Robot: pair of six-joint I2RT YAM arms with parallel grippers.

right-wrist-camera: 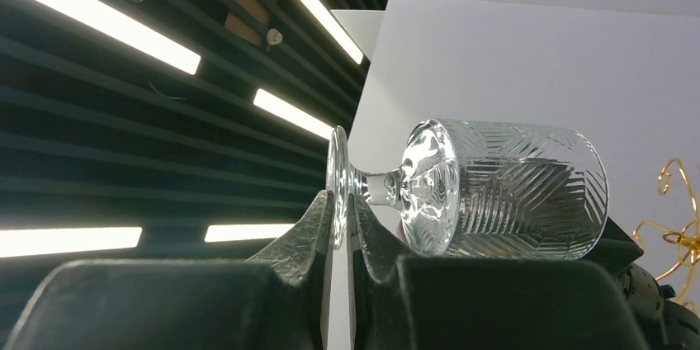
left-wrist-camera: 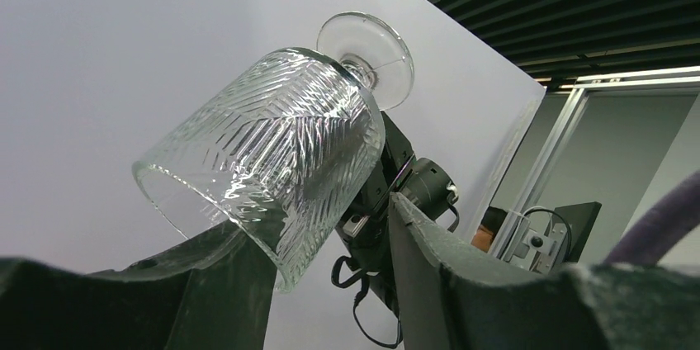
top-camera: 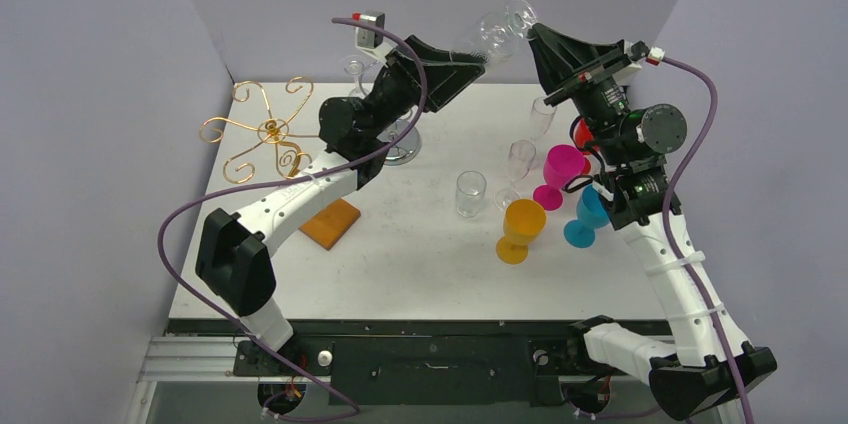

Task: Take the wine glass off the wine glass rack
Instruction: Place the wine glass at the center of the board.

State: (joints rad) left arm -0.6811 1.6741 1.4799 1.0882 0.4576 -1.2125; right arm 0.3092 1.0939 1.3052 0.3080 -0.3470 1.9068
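A clear cut-pattern wine glass (top-camera: 495,32) lies sideways in the air above the table's far edge. My right gripper (top-camera: 530,29) is shut on its round foot, pinching the foot (right-wrist-camera: 337,170) between both fingertips (right-wrist-camera: 340,201), with the bowl (right-wrist-camera: 512,193) pointing away. My left gripper (top-camera: 478,59) reaches in from the left, its jaws on either side of the bowl's wall at the rim. One finger (left-wrist-camera: 223,284) reaches inside the bowl, and the other finger (left-wrist-camera: 429,267) stands a little apart from the glass. The gold wire wine glass rack (top-camera: 270,129) stands at the table's left, with nothing hanging on it.
Near the right arm stand an orange goblet (top-camera: 520,229), a magenta goblet (top-camera: 560,172), a blue goblet (top-camera: 585,219) and several small clear glasses (top-camera: 471,193). An orange block (top-camera: 330,223) lies left of centre. A shiny round base (top-camera: 400,152) sits under the left arm.
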